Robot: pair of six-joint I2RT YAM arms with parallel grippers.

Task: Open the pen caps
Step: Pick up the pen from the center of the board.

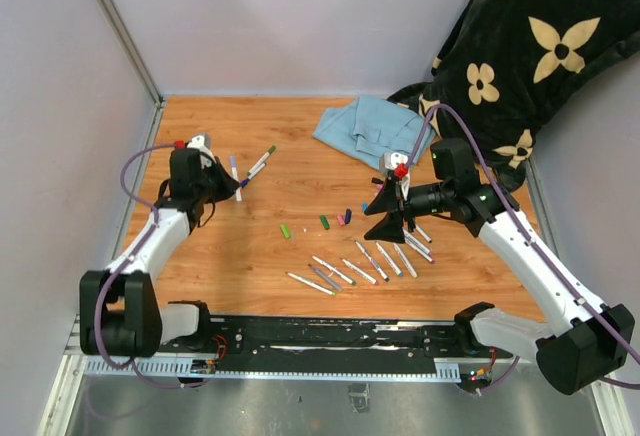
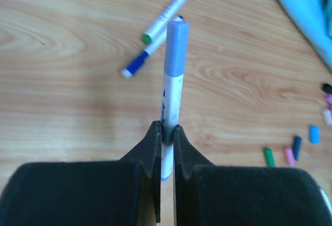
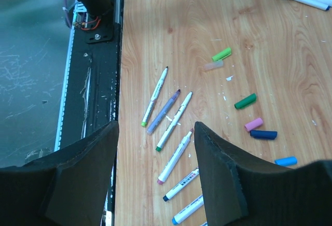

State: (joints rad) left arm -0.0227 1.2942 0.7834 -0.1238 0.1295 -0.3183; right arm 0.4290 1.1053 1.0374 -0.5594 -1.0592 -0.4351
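My left gripper (image 2: pixel 166 130) (image 1: pixel 225 183) is shut on the white barrel of a marker (image 2: pixel 171 99), which points away from it above the wood with a lavender pen cap (image 2: pixel 176 47) still on its far end. Beyond it lie two capped markers (image 2: pixel 165 19), side by side. My right gripper (image 3: pixel 155 126) (image 1: pixel 395 226) hangs open and empty over a row of uncapped markers (image 3: pixel 175 156) (image 1: pixel 372 261). Loose pen caps lie apart on the wood: light green (image 3: pixel 221 54), dark green (image 3: pixel 245 101), pink (image 3: pixel 253 124), dark blue (image 3: pixel 263 134) and blue (image 3: pixel 286 160).
A light blue cloth (image 1: pixel 370 126) lies at the back right, partly under a black flowered blanket (image 1: pixel 530 56) that hangs over the right wall. The black base rail (image 1: pixel 330 334) runs along the near edge. Grey walls close in the left side and the back.
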